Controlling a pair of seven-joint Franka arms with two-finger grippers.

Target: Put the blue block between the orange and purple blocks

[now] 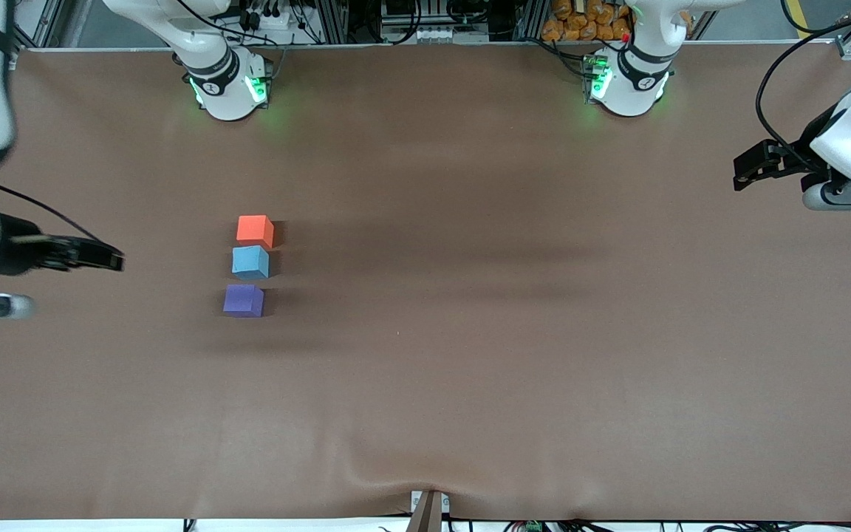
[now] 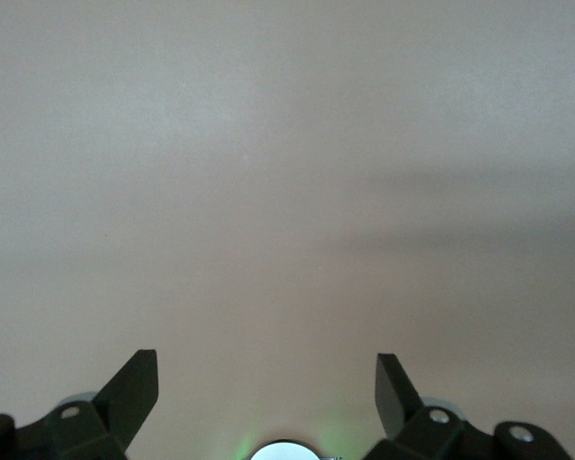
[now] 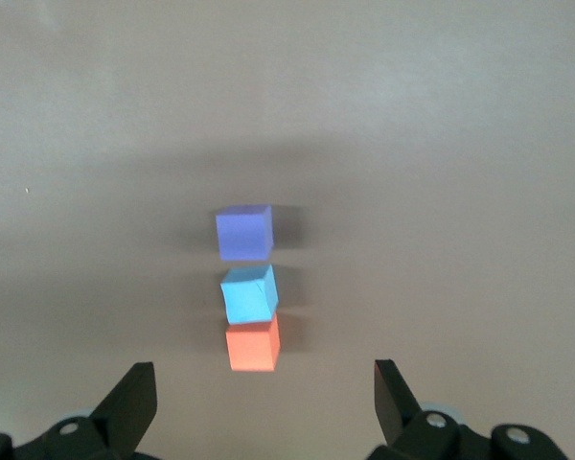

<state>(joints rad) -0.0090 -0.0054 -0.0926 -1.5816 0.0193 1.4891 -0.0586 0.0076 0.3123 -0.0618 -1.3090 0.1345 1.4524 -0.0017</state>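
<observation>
Three small cubes stand in a close row on the brown table. The orange block [image 1: 255,230] is farthest from the front camera, the blue block [image 1: 250,262] sits in the middle, and the purple block [image 1: 243,301] is nearest. The right wrist view shows the same row: purple block [image 3: 243,233], blue block [image 3: 248,294] slightly turned, orange block [image 3: 252,345]. My right gripper [image 1: 111,260] [image 3: 264,393] is open and empty, up over the table toward the right arm's end, apart from the blocks. My left gripper [image 1: 743,174] [image 2: 266,388] is open and empty over bare table at the left arm's end.
The brown table cover [image 1: 470,369] spreads all round the blocks. The two arm bases [image 1: 226,89] [image 1: 629,85] stand along the edge farthest from the front camera. A small bracket [image 1: 428,510] sits at the nearest edge.
</observation>
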